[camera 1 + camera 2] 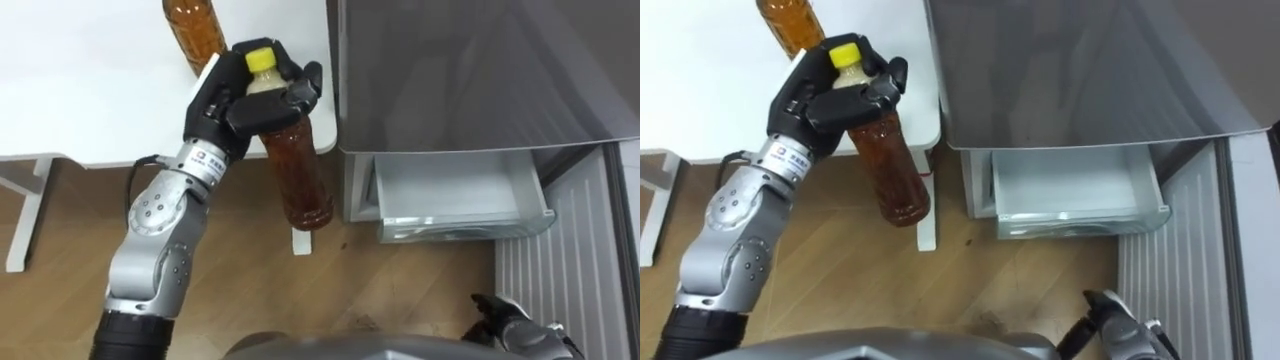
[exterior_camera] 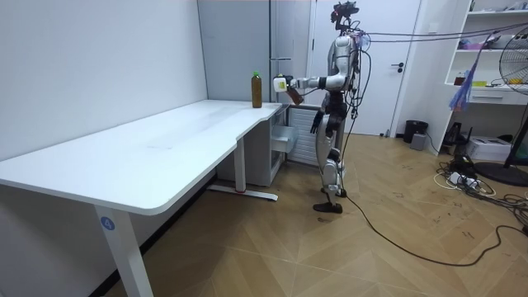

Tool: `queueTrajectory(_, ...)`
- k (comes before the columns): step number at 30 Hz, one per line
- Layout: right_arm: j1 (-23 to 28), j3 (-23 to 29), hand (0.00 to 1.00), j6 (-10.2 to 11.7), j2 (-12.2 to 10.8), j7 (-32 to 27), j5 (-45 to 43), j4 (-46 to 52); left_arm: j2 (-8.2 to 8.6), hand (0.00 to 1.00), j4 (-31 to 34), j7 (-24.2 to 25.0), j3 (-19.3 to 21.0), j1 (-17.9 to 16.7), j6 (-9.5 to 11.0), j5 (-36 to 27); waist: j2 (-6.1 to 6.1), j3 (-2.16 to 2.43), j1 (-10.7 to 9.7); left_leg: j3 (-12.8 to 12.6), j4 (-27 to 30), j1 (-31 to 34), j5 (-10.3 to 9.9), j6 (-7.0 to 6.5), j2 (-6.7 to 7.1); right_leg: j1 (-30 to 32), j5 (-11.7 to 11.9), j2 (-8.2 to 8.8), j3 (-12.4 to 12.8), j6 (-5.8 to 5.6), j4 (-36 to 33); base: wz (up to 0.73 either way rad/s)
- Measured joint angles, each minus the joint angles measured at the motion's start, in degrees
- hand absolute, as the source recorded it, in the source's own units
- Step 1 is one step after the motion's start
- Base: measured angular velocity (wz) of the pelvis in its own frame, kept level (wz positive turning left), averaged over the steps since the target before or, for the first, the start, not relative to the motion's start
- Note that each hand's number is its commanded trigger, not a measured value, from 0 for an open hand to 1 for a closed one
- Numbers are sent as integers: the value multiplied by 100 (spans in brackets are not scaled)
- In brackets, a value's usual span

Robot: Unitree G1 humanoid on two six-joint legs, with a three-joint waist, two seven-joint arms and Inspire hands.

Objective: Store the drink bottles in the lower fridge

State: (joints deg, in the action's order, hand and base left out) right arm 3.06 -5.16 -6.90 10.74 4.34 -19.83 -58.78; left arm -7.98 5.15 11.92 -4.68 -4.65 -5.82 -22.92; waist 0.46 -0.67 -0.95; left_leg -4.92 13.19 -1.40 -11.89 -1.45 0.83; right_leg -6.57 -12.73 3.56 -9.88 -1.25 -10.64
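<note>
White desk [image 1: 100,90]: one amber drink bottle [image 1: 195,35] waiting. Left hand [image 1: 235,95] clamped round yellow-capped amber bottle [image 1: 300,175]. Grey fridge's lower drawer [image 1: 450,190] open, nothing stowed.

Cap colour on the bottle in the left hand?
Yellow cap on the bottle; clearest in the right eye view.

The two eye views look steeply down from the robot's head, close over the work: white table [image 1: 90,90] at 10 o'clock, grey fridge [image 1: 480,70] at 1 o'clock, its open lower drawer [image 1: 450,195] at 3 o'clock. The room view stands well off by the table's near end, facing along it toward the robot at 1 o'clock. All three share the table's far corner, the standing bottle [image 1: 195,30], the held bottle [image 1: 295,160] in the left hand [image 1: 235,100], and the drawer.
</note>
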Motion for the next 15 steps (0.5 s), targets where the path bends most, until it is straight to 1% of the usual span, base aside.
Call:
queueTrajectory(2, -7, -31, 0, 24, -13, 50, 150, 237, 29, 100, -114, -5, -2, -11, -1, 6, -2, -1, 2, 23, 7, 1, 1, 1, 1, -8, 2, 0, -32, 3, -1, 5)
queueTrajectory(3, -30, -37, 0, 118, -72, 111, 286, 442, 25, 100, -128, -5, -4, -27, -1, 16, -2, -1, 0, 34, 12, 9, 4, 6, -1, -7, 4, 0, -58, 6, 0, 7)
queueTrajectory(4, -45, -43, 0, 160, -99, 160, 326, 543, 25, 100, -130, -5, -5, -29, -1, 17, -2, -1, 0, 36, 15, 10, 5, 8, -1, -13, 4, 0, -77, 7, 0, 11)
queueTrajectory(6, -71, -115, 0, 362, -324, 302, 425, 859, 34, 100, -133, 9, -8, -55, 5, 10, -5, 2, 11, 52, 25, -7, 8, 13, -6, -51, 4, -3, -139, 7, 0, 10)
queueTrajectory(8, -72, -376, 0, 452, -429, 477, 510, 1034, 33, 100, -132, 9, -32, -108, 6, 10, 9, 12, 48, 55, 27, -2, 8, 14, -6, -46, 4, -3, -140, 7, -2, 0)
queueTrajectory(9, -68, -548, 0, 453, -475, 584, 588, 1100, 30, 100, -132, 9, -78, -136, 5, 11, 13, 15, 126, 55, 27, 5, 8, 14, -4, -37, 4, 1, -141, 7, -3, 0)
queueTrajectory(11, -47, -758, 0, 435, -490, 803, 647, 1263, 32, 100, -132, 11, -133, -185, 5, 12, 9, 14, 180, 82, 30, 22, 8, 13, -4, -31, 4, 11, -164, 7, -7, 5)
queueTrajectory(14, -25, -875, 0, 437, -495, 1086, 668, 1612, 30, 100, -132, 10, -133, -253, 5, 14, 6, 16, 231, 115, 47, 52, 9, 12, -4, -29, 4, 24, -200, 7, -7, 7)
queueTrajectory(15, -23, -923, 0, 442, -493, 1182, 745, 1751, 17, 100, -132, 10, -133, -252, 5, 16, -2, 19, 243, 121, 56, 76, 9, 12, 1, -29, 4, 29, -255, 6, -6, 13)
